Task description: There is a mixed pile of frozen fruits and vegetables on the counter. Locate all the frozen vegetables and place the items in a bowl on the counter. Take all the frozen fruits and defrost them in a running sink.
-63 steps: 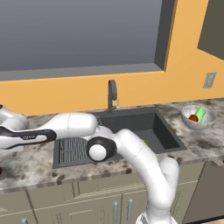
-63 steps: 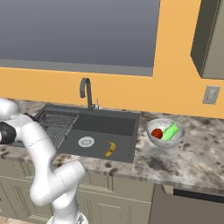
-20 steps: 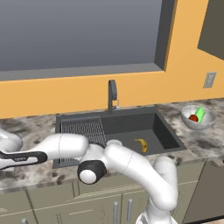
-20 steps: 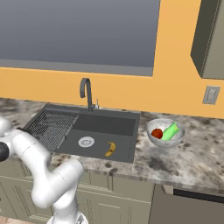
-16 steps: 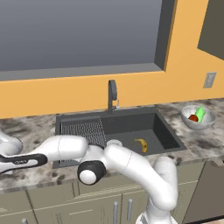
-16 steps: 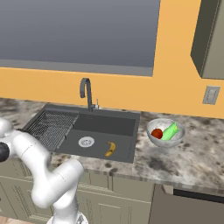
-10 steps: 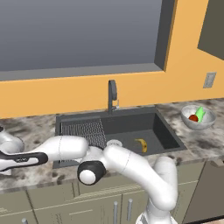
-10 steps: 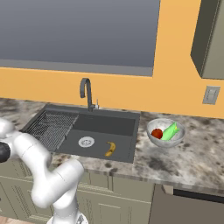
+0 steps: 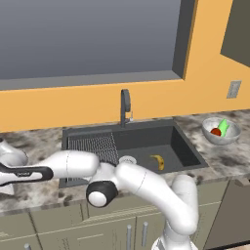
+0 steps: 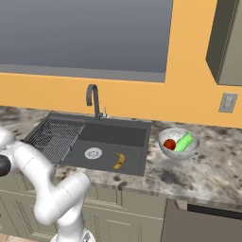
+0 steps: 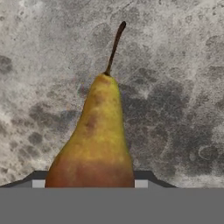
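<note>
The gripper (image 9: 4, 184) hangs low at the far left end of the speckled grey-brown granite counter (image 9: 34, 141). In the hand view a yellow-brown pear with a reddish base and a long dark stem (image 11: 94, 140) lies flat on the stone, its wide end right at the hand. The fingertips are hidden there, so I cannot tell whether the jaws are apart or already pressing on the fruit. Over the last few seconds the arm has swung away from above the drain rack and dropped to this spot, and it has hardly shifted since. That suggests the grasp on the last fruit is under way. The curved yellow banana (image 9: 157, 161) already lies in the dark-grey rectangular sink (image 9: 183, 146). At the right end, the shallow translucent bowl (image 9: 235, 134) holds the red tomato (image 9: 216, 132) and the light-green vegetable.
</note>
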Tool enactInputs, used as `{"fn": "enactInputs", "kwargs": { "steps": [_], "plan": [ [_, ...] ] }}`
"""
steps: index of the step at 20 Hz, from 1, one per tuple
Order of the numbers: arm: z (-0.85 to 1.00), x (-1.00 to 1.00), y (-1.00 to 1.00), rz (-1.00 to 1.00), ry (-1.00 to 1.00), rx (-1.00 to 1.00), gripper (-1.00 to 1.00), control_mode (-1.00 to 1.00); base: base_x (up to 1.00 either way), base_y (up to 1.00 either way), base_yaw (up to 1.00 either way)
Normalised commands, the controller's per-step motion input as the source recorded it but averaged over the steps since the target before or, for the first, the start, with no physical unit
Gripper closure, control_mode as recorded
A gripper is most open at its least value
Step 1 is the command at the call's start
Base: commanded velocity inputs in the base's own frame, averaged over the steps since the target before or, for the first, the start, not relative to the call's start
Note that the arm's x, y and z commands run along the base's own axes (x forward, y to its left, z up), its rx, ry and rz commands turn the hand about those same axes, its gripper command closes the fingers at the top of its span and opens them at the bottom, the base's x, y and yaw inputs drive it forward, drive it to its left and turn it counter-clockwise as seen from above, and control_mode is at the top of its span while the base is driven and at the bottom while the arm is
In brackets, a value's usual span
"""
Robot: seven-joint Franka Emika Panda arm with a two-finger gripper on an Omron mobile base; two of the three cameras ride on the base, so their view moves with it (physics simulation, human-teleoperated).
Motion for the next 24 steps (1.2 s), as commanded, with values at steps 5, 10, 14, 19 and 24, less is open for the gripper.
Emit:
{"fn": "enactInputs", "kwargs": {
  "steps": [5,10,14,19,24],
  "plan": [
    [0.49,-0.01,-0.2,-0.07,0.13,-0.38,1.0,-1.0,0.0,0.0,0.0],
    [0.57,-0.06,-0.42,-0.07,0.01,-0.3,1.0,-1.0,0.0,0.0,0.0],
    [0.33,-0.07,-0.47,-0.06,-0.02,-0.24,1.0,-1.0,0.0,0.0,0.0],
    [0.29,-0.08,-0.56,-0.05,-0.03,-0.23,1.0,-1.0,0.0,0.0,0.0],
    [0.21,-0.07,-0.64,-0.03,-0.1,-0.19,1.0,-1.0,0.0,0.0,0.0]
  ]
}}
